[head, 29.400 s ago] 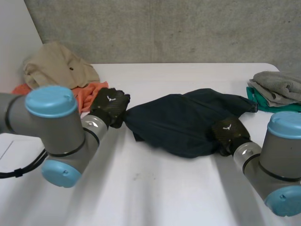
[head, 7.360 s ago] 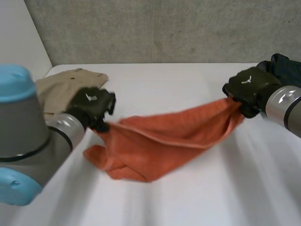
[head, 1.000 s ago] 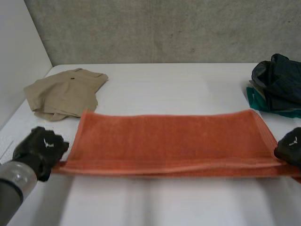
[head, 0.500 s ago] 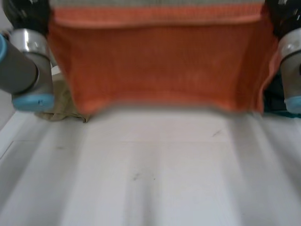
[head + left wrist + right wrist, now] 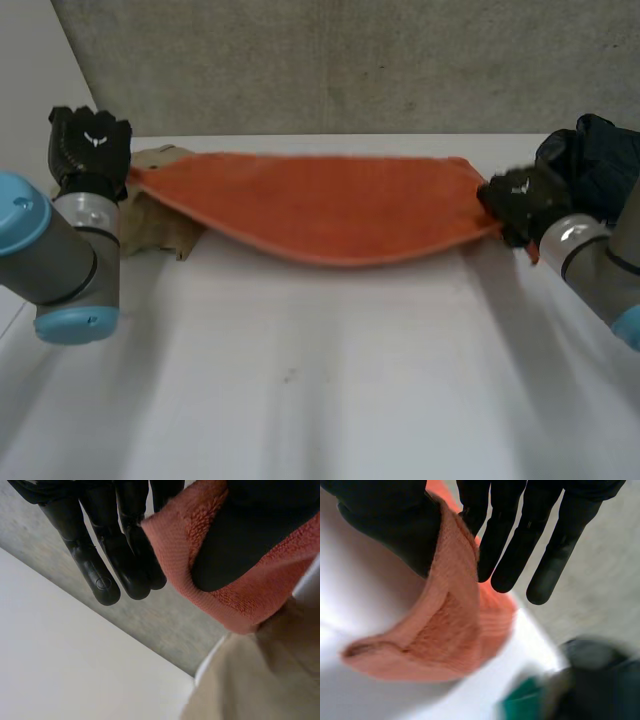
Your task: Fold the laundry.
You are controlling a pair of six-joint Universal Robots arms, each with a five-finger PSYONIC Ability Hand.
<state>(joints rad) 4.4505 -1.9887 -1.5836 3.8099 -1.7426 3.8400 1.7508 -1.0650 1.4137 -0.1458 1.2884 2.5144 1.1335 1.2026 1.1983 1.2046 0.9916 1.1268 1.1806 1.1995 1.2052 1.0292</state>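
An orange towel [image 5: 330,205] hangs stretched between my two hands above the far part of the white table [image 5: 320,380], sagging in the middle. My left hand [image 5: 88,148] holds its left end; in the left wrist view the thumb [image 5: 240,545] pinches the towel's edge [image 5: 250,605] against the straight fingers [image 5: 107,555]. My right hand [image 5: 520,200] holds the right end; in the right wrist view the thumb [image 5: 395,525] pins the towel's corner [image 5: 450,635] against the fingers [image 5: 520,540].
Beige shorts [image 5: 160,225] lie at the back left, partly behind the towel, and show under my left hand [image 5: 260,680]. A dark garment [image 5: 595,165] tops a pile at the back right, with teal cloth [image 5: 525,707] below it.
A second ago the towel hung close in front of my head camera with my hands at its top corners. It was swung up high and is now being lowered toward the table.
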